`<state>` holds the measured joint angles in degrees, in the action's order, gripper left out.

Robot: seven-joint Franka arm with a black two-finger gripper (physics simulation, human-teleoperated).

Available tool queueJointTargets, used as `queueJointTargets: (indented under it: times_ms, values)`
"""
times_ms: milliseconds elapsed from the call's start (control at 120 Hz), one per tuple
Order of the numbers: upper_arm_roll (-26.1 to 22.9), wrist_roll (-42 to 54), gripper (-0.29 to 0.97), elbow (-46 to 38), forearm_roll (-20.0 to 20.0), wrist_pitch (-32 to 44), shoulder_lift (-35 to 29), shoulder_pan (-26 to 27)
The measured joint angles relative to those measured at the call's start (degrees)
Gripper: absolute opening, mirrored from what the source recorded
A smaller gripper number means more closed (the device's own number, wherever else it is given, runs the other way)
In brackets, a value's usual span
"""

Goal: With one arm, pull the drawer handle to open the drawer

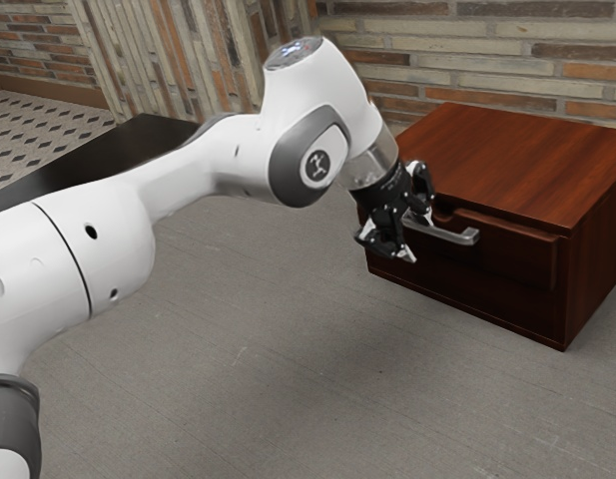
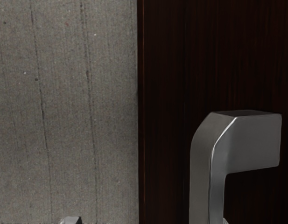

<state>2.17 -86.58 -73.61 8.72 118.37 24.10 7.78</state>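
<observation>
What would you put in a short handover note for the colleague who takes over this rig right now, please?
Gripper: at the handle, on its end toward the exterior view's left. I cannot tell whether it has a grip on it.
Things: the drawer sits in the front of the dark wood cabinet. Its silver handle also shows close under the hand in the wrist view.
Done: the arm has reached the handle.
Left: the drawer front looks flush with the cabinet and no opening shows. Confirm the grip, then pull the handle straight out, away from the cabinet.
</observation>
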Motion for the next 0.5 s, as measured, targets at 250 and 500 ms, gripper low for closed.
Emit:
queueJointTargets:
  times_ms: [250,500]
  values:
    - [0.3,0.0,0.00,-6.9,0.0,0.3,-5.0,0.4]
    - [0.5,0.0,-0.08,-19.7,0.0,1.3,-15.1,0.3]
